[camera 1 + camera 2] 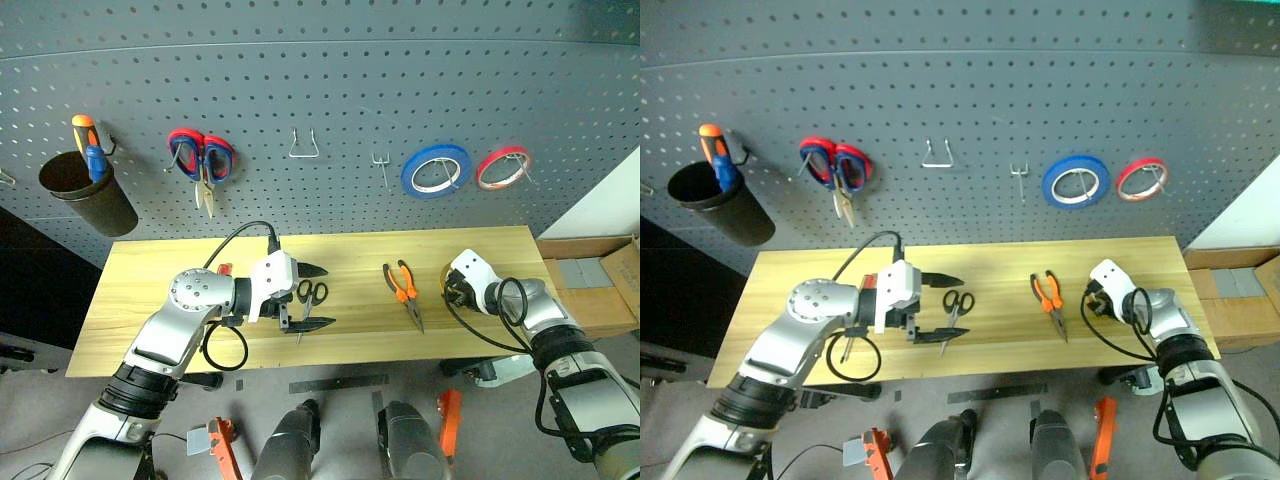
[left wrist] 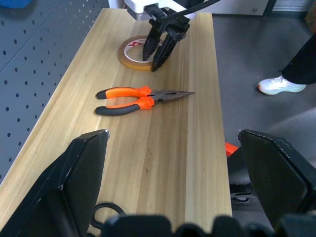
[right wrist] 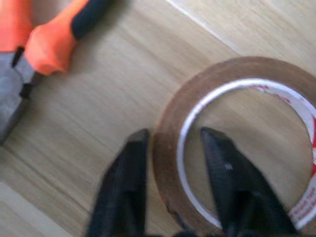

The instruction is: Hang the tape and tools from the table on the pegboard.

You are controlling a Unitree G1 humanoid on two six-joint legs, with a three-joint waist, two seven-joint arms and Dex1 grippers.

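Far left on the dark grey perforated pegboard (image 1: 330, 90): a matte black cup (image 1: 85, 190) holding orange-and-blue handles, then red-and-blue-handled scissors (image 1: 203, 160) dangling from a hook. Below, on the pale wood-grain table (image 1: 150, 290), the left gripper (image 1: 315, 297) hovering with both wedge-shaped black fingers spread wide, grasping nothing. Right between those fingers in the head view, lying flat on the table: small black-handled scissors (image 1: 311, 292) with round loops. Partly hidden behind the left wrist, a glimpse of a red handle (image 1: 224, 269); too covered to say more. Mid-board, two bare wire hooks. Mid-table, needle-nose pliers (image 2: 140, 98), glossy orange-and-black grips, slim grey tapered jaws, resting flat and untouched. Further right on the board, a broad blue tape ring (image 1: 436, 170) and a thin red one (image 1: 503, 167), each hung. Far right on the table, the translucent yellowish tape (image 3: 237, 143), flat with a white inner core, and the right gripper (image 3: 173, 168) straddling its wall, one finger outside, one inside the ring, closing on the band.
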